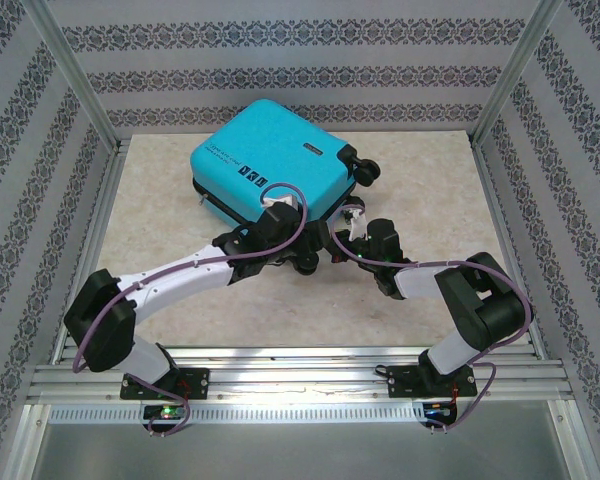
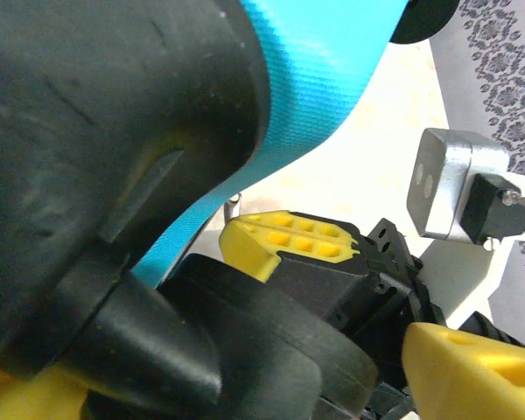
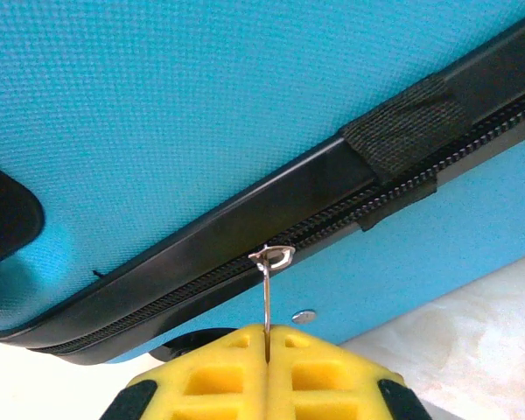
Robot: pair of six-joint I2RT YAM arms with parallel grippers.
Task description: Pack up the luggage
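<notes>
The turquoise luggage (image 1: 270, 160) lies closed on the table, its black zipper seam facing the arms. In the right wrist view my right gripper (image 3: 268, 350) is shut on the thin metal zipper pull (image 3: 268, 293), which hangs from the slider on the luggage (image 3: 201, 105) seam. It shows from above as the right gripper (image 1: 350, 225) at the suitcase's near right corner. My left gripper (image 1: 302, 258) sits at the near edge. Its yellow fingers (image 2: 472, 367) stand wide apart with a black wheel (image 2: 271, 350) between them, under the blue shell (image 2: 324, 70).
The luggage has more black wheels (image 1: 365, 170) at its far right end. Bare beige table (image 1: 440, 210) lies to the right and in front. Aluminium frame posts and patterned walls close in the sides and back; a rail (image 1: 300, 375) runs along the near edge.
</notes>
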